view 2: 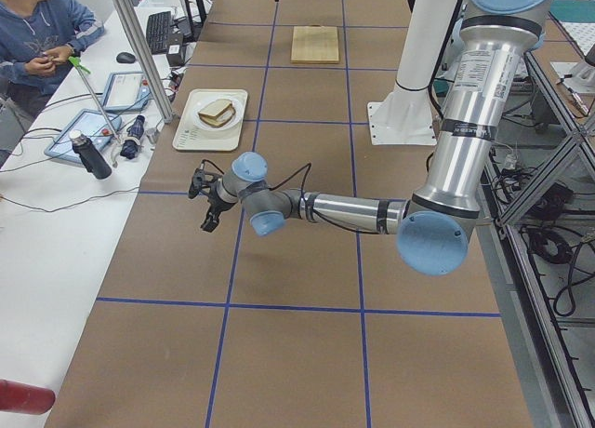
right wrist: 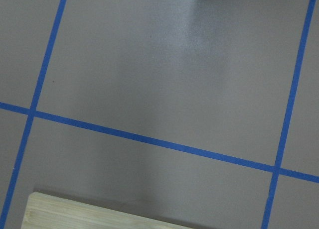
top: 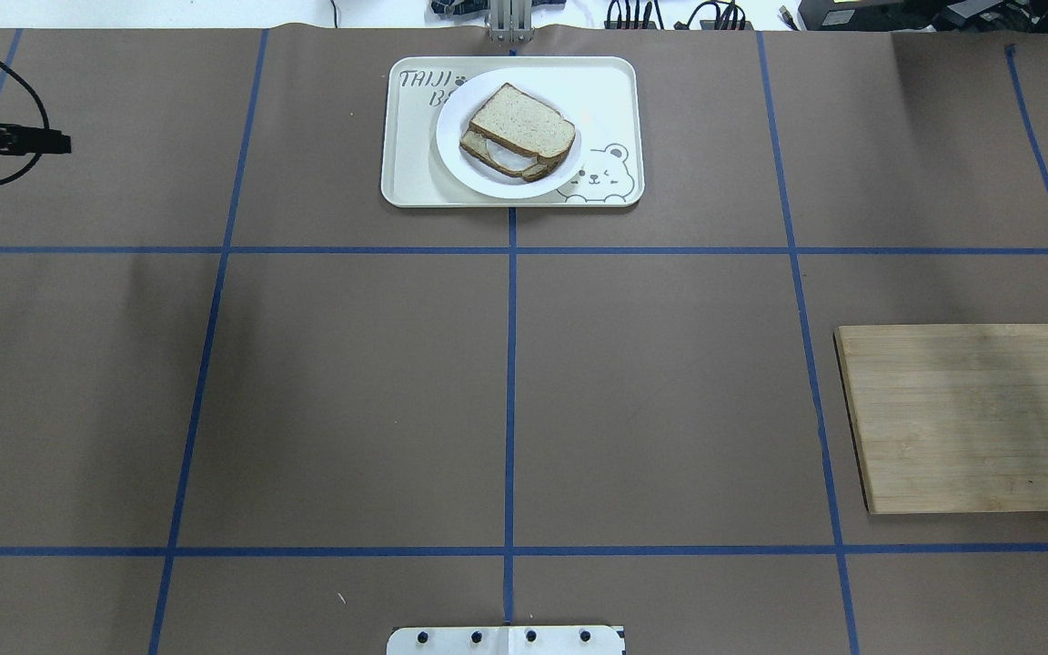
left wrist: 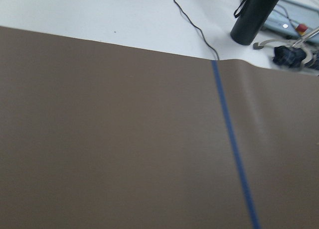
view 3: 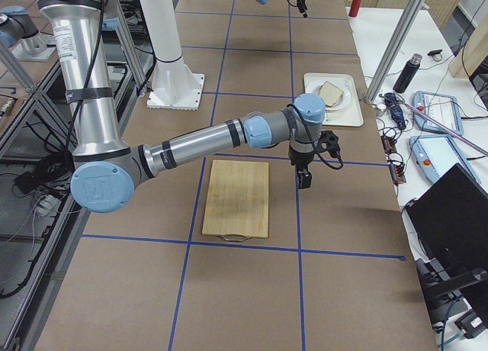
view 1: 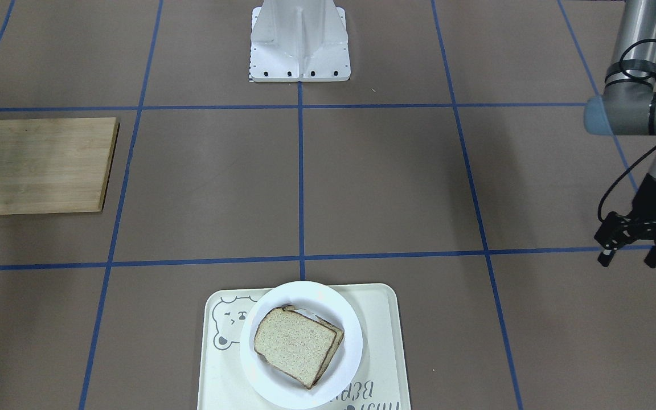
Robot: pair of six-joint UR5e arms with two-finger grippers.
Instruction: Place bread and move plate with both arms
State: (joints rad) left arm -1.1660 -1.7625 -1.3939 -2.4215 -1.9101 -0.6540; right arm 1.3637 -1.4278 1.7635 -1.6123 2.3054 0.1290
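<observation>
While the bread [view 1: 296,346] lies on another slice [top: 501,156] on the white plate [view 1: 305,296] in the bear tray [view 1: 385,341], you see left gripper [view 1: 628,261] far off, fingers spread, right gripper [view 3: 304,179] near wooden board [view 3: 236,197], fingers spread too.

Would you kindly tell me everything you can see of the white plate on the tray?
The plate is round, plain white and smooth; what it is made of cannot be told. It lies flat inside the cream tray, covering part of its lettering and the edge of its bear drawing. It carries the bread, a bare, dark-crusted slice stacked on a lower slice, leaving a white margin exposed all round. Nothing else touches it.
</observation>
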